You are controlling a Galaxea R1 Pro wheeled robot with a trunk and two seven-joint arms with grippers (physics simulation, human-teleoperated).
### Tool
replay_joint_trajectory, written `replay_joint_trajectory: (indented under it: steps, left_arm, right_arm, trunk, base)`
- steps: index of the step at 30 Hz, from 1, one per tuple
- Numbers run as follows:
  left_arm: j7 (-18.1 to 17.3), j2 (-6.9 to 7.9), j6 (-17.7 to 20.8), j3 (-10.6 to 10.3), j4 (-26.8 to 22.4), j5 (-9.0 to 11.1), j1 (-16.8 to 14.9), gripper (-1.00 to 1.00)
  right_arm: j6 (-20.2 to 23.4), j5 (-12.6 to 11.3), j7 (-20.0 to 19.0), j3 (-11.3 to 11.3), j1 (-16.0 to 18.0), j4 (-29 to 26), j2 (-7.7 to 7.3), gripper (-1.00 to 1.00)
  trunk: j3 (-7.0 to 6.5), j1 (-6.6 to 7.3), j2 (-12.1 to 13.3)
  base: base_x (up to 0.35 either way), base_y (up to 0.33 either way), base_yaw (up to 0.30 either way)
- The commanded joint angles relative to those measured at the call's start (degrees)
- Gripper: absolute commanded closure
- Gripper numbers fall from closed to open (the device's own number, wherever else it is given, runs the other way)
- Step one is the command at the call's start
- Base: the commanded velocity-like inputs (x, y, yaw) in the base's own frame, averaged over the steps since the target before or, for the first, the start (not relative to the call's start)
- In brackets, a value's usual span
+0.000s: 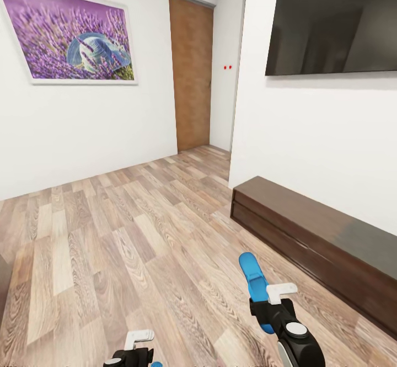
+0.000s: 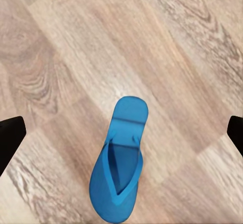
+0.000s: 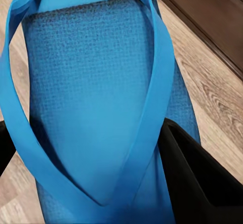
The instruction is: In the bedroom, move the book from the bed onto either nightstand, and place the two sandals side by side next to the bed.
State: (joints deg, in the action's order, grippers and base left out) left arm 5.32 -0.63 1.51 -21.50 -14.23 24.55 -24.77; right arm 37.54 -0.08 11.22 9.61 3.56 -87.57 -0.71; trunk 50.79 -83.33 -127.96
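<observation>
Our right claw [image 1: 263, 307] is clamped on one blue sandal [image 1: 255, 284], held above the plank floor [image 1: 138, 234] near the dark bench [image 1: 320, 240]. Our left claw's [image 1: 144, 356] fingers are spread apart; a second sandal [image 2: 120, 158] lies beneath it.

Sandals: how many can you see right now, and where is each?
2. One sandal is held in the right pincer, sticking out above the wood floor. The other sandal is seen from the left wrist camera, against the floor.
</observation>
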Motion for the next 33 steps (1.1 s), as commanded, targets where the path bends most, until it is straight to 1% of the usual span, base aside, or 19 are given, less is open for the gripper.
replay_joint_trajectory:
  steps: [1, 20, 33]
  left_arm:
    - [0.39, 0.04, 0.14, -0.48, -0.10, 0.43, -0.02, -1.00]
    - [0.40, 0.01, -0.26, -0.50, -0.10, 0.44, -0.02, -1.00]
    - [0.48, 0.01, -1.56, -0.56, -0.10, 0.16, -0.02, -1.00]
  right_arm:
    - [0.34, -0.15, 0.47, 0.15, 0.05, -0.06, -0.06, 1.00]
    - [0.32, -0.18, 0.47, 0.14, 0.05, -0.06, -0.03, 1.00]
    - [0.33, -0.19, 0.47, 0.19, 0.05, 0.11, 0.00, 1.00]
  trunk:
    - [0.24, -0.22, -0.44]
    - [3.65, -4.39, -8.06]
    - [5.98, -7.24, -13.27]
  base:
    - [0.000, 0.000, 0.000]
    - [0.000, 0.000, 0.000]
    - [0.000, 0.000, 0.000]
